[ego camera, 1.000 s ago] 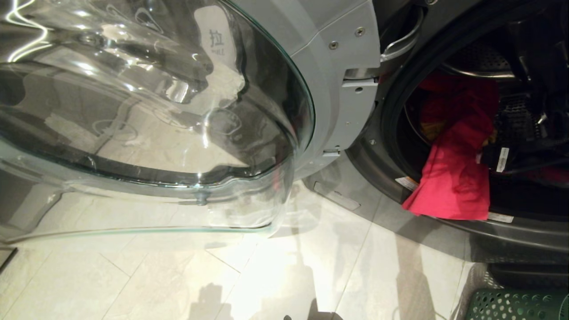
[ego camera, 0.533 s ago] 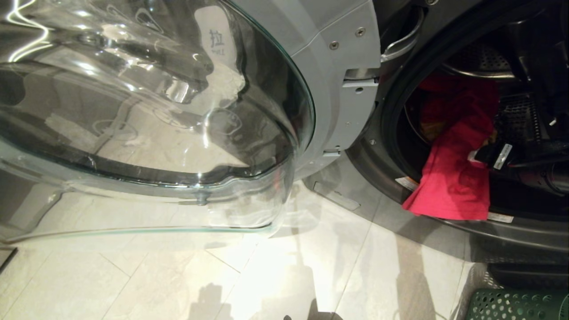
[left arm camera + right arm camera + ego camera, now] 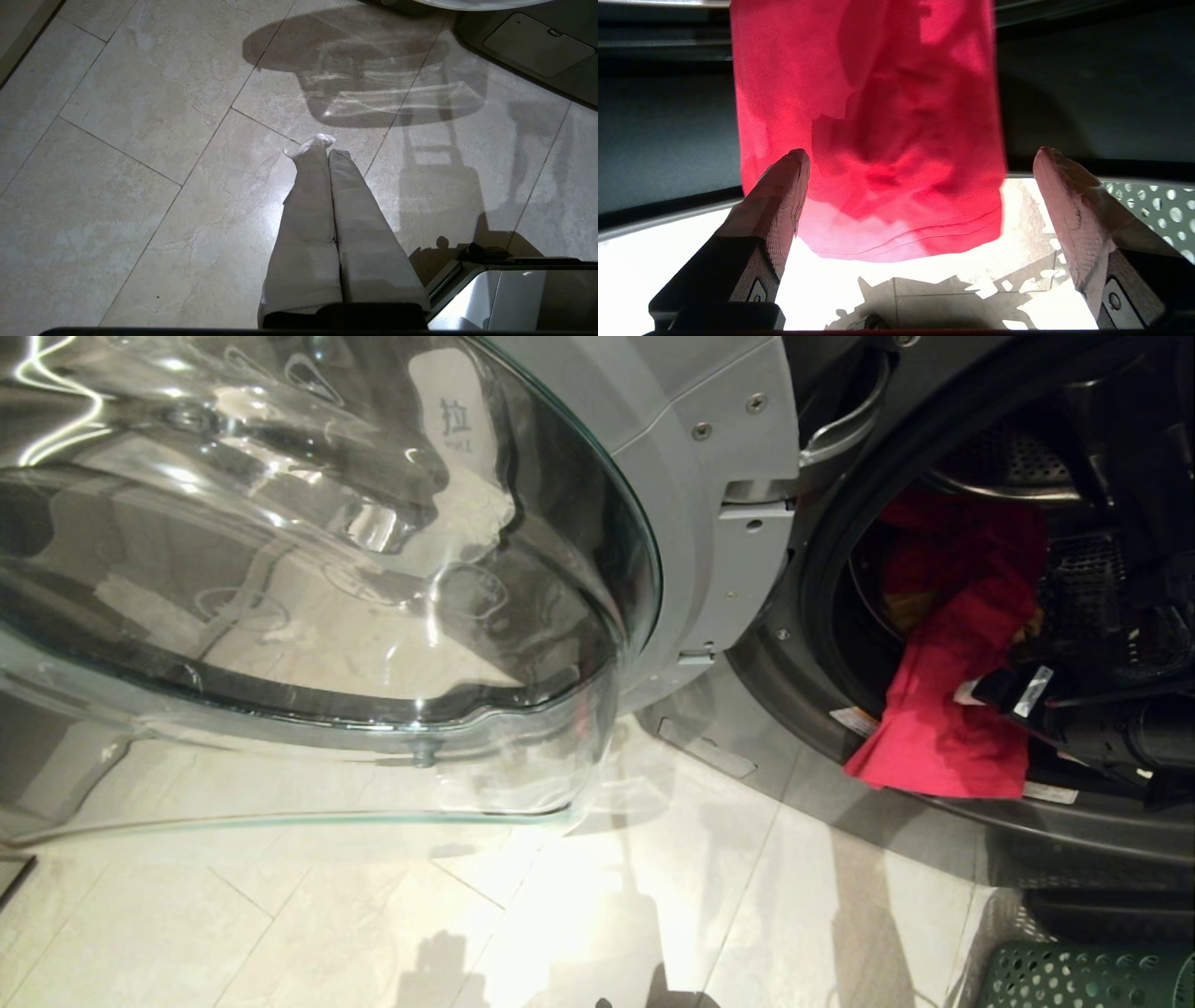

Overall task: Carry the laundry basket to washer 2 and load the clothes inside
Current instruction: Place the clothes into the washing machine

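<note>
A red garment (image 3: 943, 709) hangs out over the lower lip of the washer's drum opening (image 3: 826, 579), its hem down toward the floor. My right gripper (image 3: 980, 695) reaches in from the right at the cloth's right edge. In the right wrist view this gripper (image 3: 922, 156) is open wide, with the red garment (image 3: 878, 140) hanging just beyond its fingers. The green laundry basket (image 3: 1083, 975) stands on the floor below the opening. My left gripper (image 3: 329, 149) is shut, empty and parked over the tiles.
The washer's round glass door (image 3: 327, 569) stands swung open to the left and fills much of the head view. Its grey hinge frame (image 3: 719, 504) sits between door and drum. Pale floor tiles (image 3: 560, 915) lie below. More clothes lie dark inside the drum.
My right gripper has shifted left and lower, out of the drum toward the hanging part of the red garment, and its wrist has rolled. The garment and the left arm have stayed still.
</note>
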### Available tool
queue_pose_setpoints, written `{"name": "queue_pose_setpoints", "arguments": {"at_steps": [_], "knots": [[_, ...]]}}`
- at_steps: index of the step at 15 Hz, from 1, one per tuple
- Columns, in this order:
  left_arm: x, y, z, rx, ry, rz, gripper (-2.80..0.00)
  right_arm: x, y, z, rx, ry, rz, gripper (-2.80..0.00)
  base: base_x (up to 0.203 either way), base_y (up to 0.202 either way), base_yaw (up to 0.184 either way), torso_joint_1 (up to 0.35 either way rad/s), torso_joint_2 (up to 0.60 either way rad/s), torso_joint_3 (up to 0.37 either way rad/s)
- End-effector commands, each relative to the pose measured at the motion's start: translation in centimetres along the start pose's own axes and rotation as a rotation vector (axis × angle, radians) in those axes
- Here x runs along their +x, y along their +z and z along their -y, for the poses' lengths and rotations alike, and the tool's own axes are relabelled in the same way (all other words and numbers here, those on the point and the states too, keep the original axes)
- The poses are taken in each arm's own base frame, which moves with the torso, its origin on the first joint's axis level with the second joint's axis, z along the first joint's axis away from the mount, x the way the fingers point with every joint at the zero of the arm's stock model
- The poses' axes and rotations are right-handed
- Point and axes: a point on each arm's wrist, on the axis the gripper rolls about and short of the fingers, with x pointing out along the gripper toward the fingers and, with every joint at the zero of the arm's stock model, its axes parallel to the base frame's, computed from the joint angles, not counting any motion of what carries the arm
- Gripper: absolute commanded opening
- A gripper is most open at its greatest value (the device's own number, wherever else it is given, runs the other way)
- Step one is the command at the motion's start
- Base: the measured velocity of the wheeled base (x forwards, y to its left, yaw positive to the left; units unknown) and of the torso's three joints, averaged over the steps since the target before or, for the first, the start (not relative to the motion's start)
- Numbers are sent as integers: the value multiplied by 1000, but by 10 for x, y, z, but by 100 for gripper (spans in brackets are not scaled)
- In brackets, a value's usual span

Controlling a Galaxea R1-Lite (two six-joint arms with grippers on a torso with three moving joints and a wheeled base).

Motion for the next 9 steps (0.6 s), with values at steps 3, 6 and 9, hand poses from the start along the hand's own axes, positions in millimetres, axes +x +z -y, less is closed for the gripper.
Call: {"name": "queue_pose_setpoints", "arguments": {"at_steps": [3, 6, 9], "knots": [[0, 0, 0, 0, 0, 0, -280, 17, -11, -8, -25, -4, -50, 0, 0, 0, 0, 0, 0, 0], [0, 0, 0, 0, 1, 0, -280, 22, -13, -14, -36, 1, -61, 0, 0, 0, 0, 0, 0, 0], [0, 0, 0, 0, 0, 0, -280, 24, -15, -19, -42, 16, -65, 0, 0, 0, 0, 0, 0, 0]]}}
